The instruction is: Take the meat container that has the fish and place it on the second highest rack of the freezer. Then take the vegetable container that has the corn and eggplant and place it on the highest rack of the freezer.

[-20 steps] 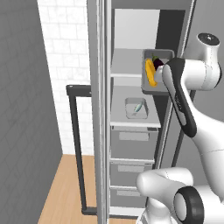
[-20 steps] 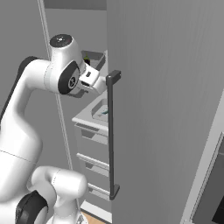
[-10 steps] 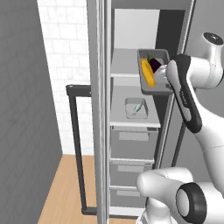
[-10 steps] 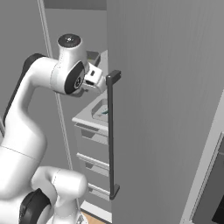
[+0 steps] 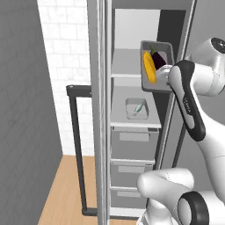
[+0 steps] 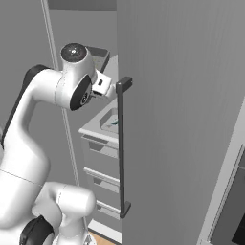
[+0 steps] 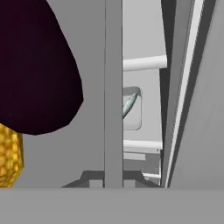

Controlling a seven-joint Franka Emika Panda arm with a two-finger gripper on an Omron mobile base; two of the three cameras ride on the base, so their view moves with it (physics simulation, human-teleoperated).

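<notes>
We are gripping the vegetable container (image 5: 156, 66), our gripper (image 5: 165, 75) clamped on its near rim, holding the corn (image 5: 149, 67) and eggplant (image 5: 158, 58) tilted at the highest rack (image 5: 126, 63) of the freezer (image 5: 132, 145).

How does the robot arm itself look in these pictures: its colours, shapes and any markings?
The arm has smooth, rounded glossy white links with dark grey to black bands at the joints. A round dark cap tops one joint. The hand is a small white block with dark square marks. No cables or lettering can be made out.
</notes>
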